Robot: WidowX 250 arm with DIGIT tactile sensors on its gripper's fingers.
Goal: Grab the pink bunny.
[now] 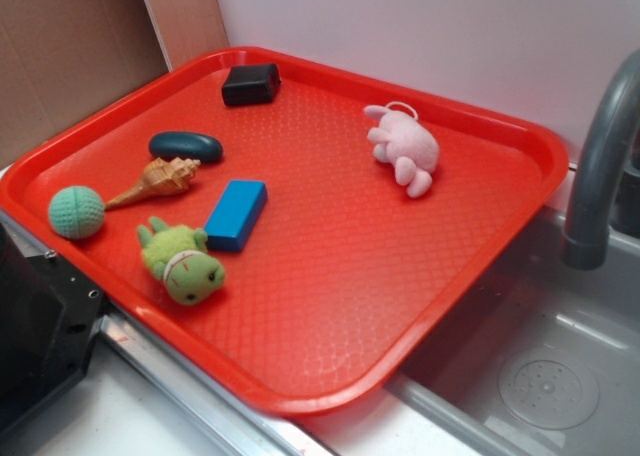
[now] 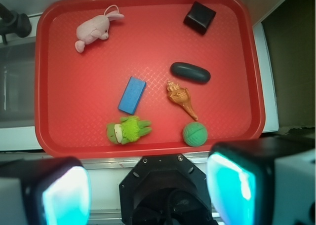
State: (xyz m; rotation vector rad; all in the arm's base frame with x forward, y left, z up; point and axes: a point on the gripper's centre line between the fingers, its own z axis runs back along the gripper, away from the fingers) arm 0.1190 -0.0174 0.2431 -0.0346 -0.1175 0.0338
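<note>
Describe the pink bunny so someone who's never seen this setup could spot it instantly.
Start at the red tray. On the side nearest the grey faucet, alone, lies the pink bunny. It is the only pale pink plush; the other plush is green.

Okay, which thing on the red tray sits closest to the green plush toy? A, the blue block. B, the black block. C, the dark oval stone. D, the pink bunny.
A: the blue block lies right beside the green plush toy; the others lie farther away.

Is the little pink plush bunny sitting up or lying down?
Lying down. The pale pink plush bunny rests flopped on its side on the red plastic tray, ears flat.
</note>
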